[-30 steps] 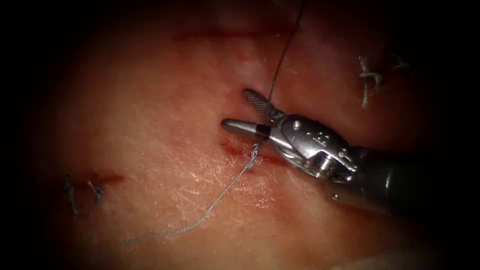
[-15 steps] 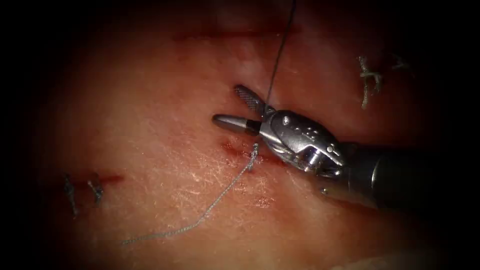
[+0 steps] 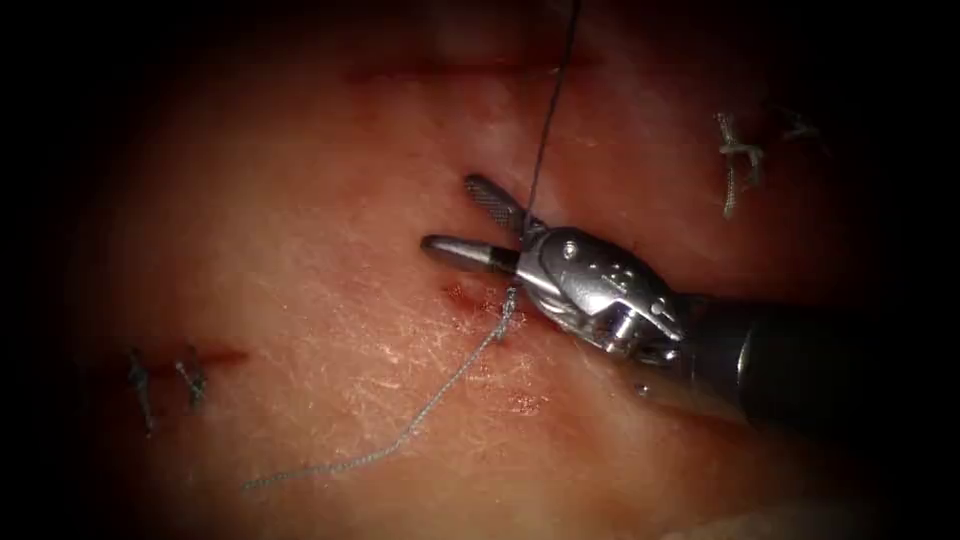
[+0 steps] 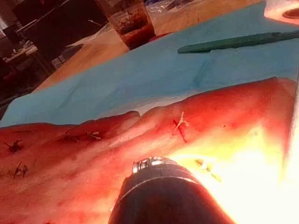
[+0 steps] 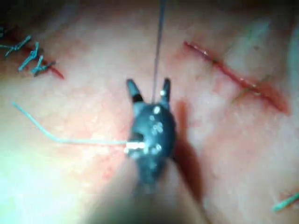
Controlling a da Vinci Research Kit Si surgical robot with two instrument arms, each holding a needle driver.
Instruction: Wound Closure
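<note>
**Open jaws astride the taut strand**

While the right tool (image 3: 478, 222) reaches in from the right of the endoscope frame, its two jaws stand spread in a clear V at mid-frame, gripping nothing. A dark thread (image 3: 548, 130) runs straight up from between those jaws to the top edge, passing through the gap. Just below the lower jaw sits the knot (image 3: 509, 300) on the short cut (image 3: 470, 297), red fluid (image 3: 525, 403) smeared around it. From the knot a pale tail of thread (image 3: 420, 420) trails down toward the lower left. Finished stitches (image 3: 738, 160) show at upper right, and more (image 3: 165, 380) at far left on the tissue (image 3: 300, 250). From the right wrist camera, same story: right tool (image 5: 148, 88) agape, thread (image 5: 159, 42) rising between the tips.
</note>
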